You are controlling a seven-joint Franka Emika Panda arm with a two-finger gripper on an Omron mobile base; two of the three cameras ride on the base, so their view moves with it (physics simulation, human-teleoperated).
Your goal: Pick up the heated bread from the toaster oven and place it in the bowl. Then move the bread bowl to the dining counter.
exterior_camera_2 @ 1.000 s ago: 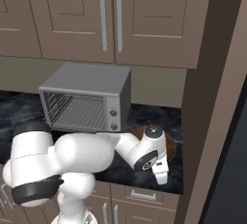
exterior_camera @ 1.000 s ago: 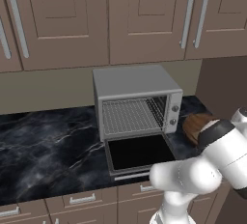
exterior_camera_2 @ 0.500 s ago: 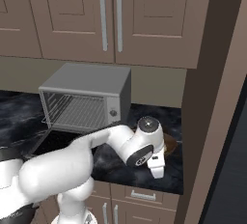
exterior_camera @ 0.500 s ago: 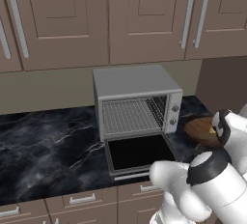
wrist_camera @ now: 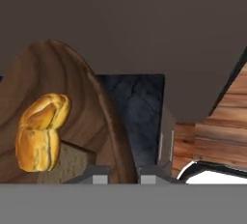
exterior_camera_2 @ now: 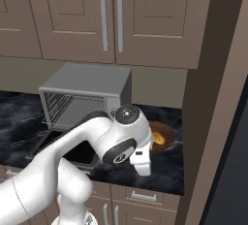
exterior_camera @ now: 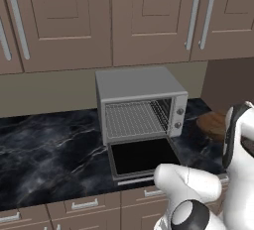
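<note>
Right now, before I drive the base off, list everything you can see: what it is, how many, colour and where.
heated bread: one, golden-orange, lying inside the bowl.
bowl: one, dark-brown wood with a tan patch inside, lifted above the counter to the right of the toaster oven.
toaster oven: one, grey metal, on the counter under the cabinets, door dropped open, wire rack bare.
counter: one, black marble, below the cabinets.
upper cabinets: a row, taupe with silver handles, on the wall.
lower drawers: taupe, under the counter edge.
arm: one, white with dark joints.
claw: one, dark tips at the bowl's rim, straddling it.
</note>
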